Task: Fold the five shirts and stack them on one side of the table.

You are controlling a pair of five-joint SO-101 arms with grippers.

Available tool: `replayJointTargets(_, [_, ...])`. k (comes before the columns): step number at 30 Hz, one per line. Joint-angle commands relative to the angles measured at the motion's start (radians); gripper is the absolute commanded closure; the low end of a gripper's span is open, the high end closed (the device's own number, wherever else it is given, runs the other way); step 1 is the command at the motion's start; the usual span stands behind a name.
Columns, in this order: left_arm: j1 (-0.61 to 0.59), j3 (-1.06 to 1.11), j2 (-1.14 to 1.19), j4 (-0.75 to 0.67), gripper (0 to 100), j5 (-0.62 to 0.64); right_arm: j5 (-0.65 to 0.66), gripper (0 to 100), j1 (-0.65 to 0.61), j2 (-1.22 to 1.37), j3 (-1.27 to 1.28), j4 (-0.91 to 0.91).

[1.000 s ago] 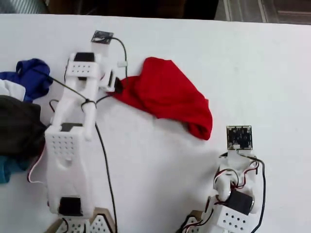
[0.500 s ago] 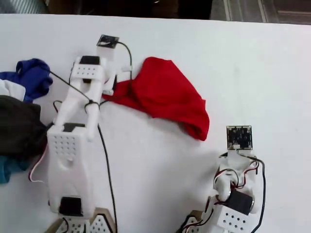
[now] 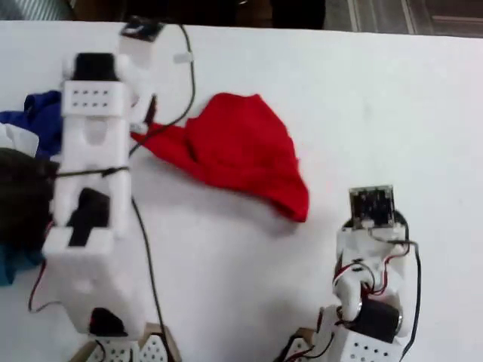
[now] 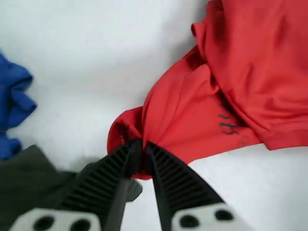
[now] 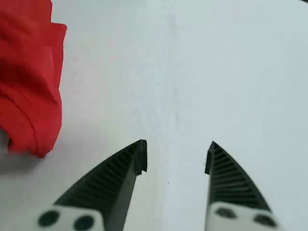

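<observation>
A crumpled red shirt lies mid-table, one end lifted toward the left arm. My left gripper is shut on a bunched corner of the red shirt, holding it above the table. In the high view that gripper sits at the shirt's left end. My right gripper stands open over bare white table, with the red shirt's edge off to one side. The right arm sits folded near the table's front right.
Several other shirts are heaped at the table's left edge: a blue one, a black one, and a teal one. The blue shirt and black shirt lie close beneath the left gripper. The white table spreads to the right.
The left arm has risen and pulled leftward with the red shirt's corner in its grip, dragging the shirt left. The right arm has shifted only slightly.
</observation>
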Motion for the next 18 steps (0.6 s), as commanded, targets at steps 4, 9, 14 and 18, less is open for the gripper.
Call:
replayJointTargets(4, [-0.094,0.303,-0.279,-0.012,98,-0.071,-0.060,79.4,-0.127,0.521,-0.500,0.065])
replayJointTargets(9, [-0.178,0.645,-0.385,-0.219,98,-0.086,-0.149,79.1,-0.421,0.911,-0.829,0.202])
replayJointTargets(14, [-0.189,0.849,-0.442,-0.384,98,-0.084,-0.149,78.9,-0.700,1.231,-1.014,0.200])
replayJointTargets(18, [-0.190,0.921,-0.453,-0.413,98,-0.083,-0.155,78.9,-0.796,1.477,-1.158,0.174])
